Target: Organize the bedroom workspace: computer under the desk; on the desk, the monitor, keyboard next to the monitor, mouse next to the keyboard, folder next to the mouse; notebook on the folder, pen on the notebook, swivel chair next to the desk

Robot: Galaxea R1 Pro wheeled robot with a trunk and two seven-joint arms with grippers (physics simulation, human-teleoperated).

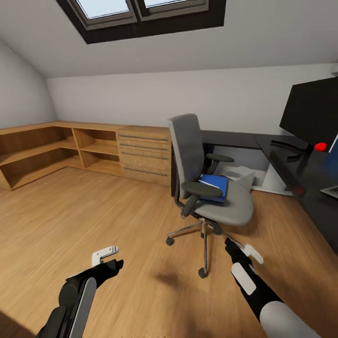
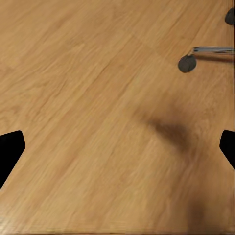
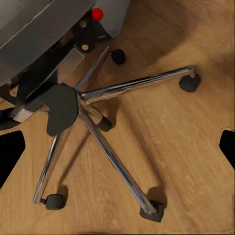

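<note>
Folder (image 1: 214,186) sitting on swivel chair (image 1: 206,183) seat, just behind armrest, long side running toward backrest. Head view: chair standing well short of desk (image 1: 300,173), monitor (image 1: 312,115) on desk; right gripper (image 1: 224,236) hanging low by chair base, way nearer than left gripper (image 1: 117,263), so folder lying up and ahead of it. Keyboard corner getting cut off at frame edge.

Left wrist: fingers spread wide over bare floor, nothing between.

Right wrist: fingers also spread, empty, looking down at chair's star base; folder hidden above seat.
</note>
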